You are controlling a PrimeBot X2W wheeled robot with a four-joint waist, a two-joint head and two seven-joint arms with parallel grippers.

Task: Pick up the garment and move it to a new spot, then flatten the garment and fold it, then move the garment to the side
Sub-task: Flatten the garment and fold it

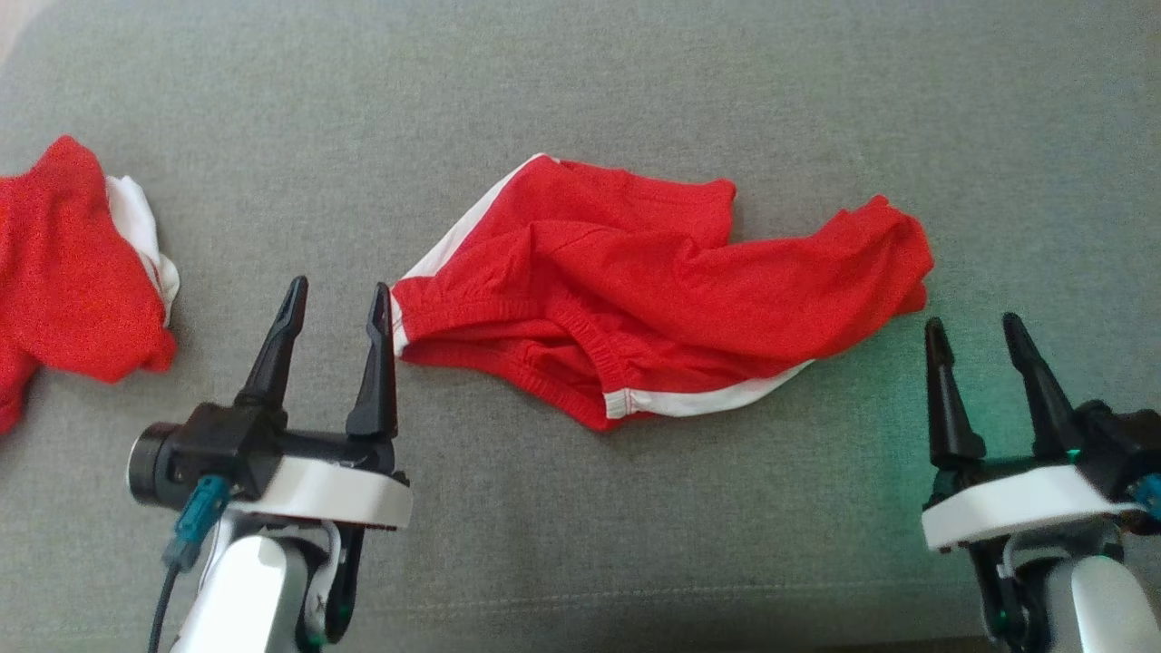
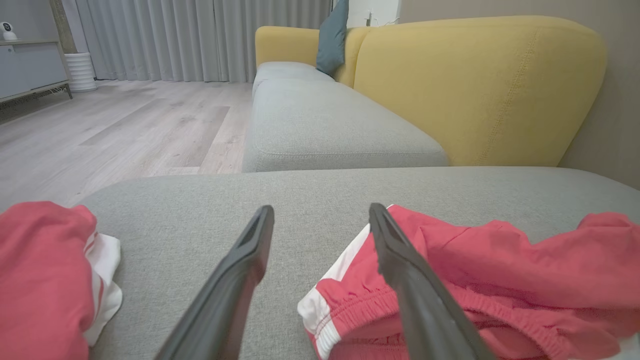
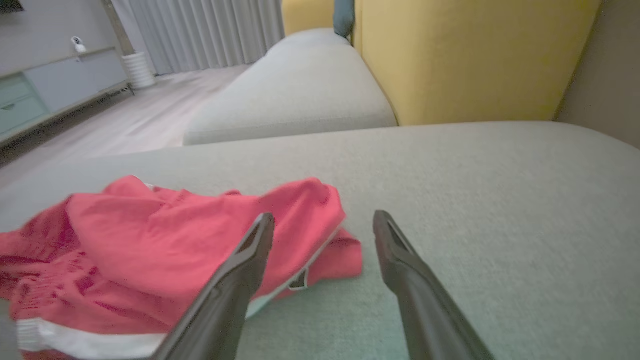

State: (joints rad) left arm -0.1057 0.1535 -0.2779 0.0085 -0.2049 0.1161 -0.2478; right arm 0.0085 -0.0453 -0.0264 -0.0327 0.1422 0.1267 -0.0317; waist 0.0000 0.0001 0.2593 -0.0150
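shorts (image 1: 635, 290) crumpled mid cushion (image 1: 580, 91) | left gripper (image 1: 337, 295) fingers spread, empty, just beside waistband (image 1: 490, 313) | right gripper (image 1: 970, 325) spread, empty, near right end | risk: pinching one layer leaves them bunched; red garment (image 1: 73, 263) far left may confuse pick

Matt red cloth shorts (image 1: 653, 290) on coarse grey woven upholstery (image 1: 635, 91).

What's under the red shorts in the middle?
The red shorts lie crumpled on the grey sofa cushion, which shows all around them. The cloth covers whatever else might be beneath, so I cannot tell.
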